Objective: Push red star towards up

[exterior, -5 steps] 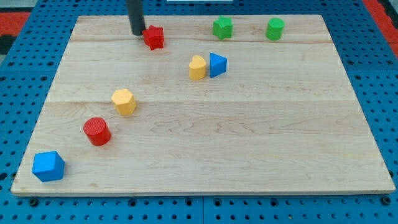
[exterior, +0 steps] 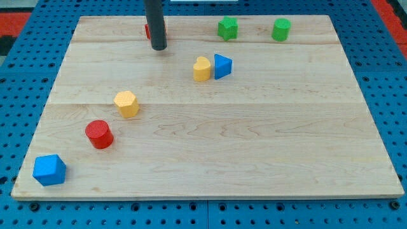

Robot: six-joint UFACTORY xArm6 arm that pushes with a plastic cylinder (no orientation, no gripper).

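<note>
While my tip (exterior: 158, 47) sits just below the mostly hidden red star (exterior: 147, 30), having no jaws, we judge the upward push underway; next, steady pressure toward the view's top.

Pale wood board (exterior: 254, 159), light grain running across, sitting on a blue pegboard (exterior: 394, 95) dotted with dark holes. Dark grey rod, my tip (exterior: 158, 48), with slivers of the red star (exterior: 147, 30) peeking out behind it. Two green blocks (exterior: 227, 28) (exterior: 281, 29) up top. Yellow heart (exterior: 201, 69) against a blue triangle (exterior: 222, 66). Yellow hexagon (exterior: 126, 104), red cylinder (exterior: 99, 134), blue cube (exterior: 49, 170).
</note>
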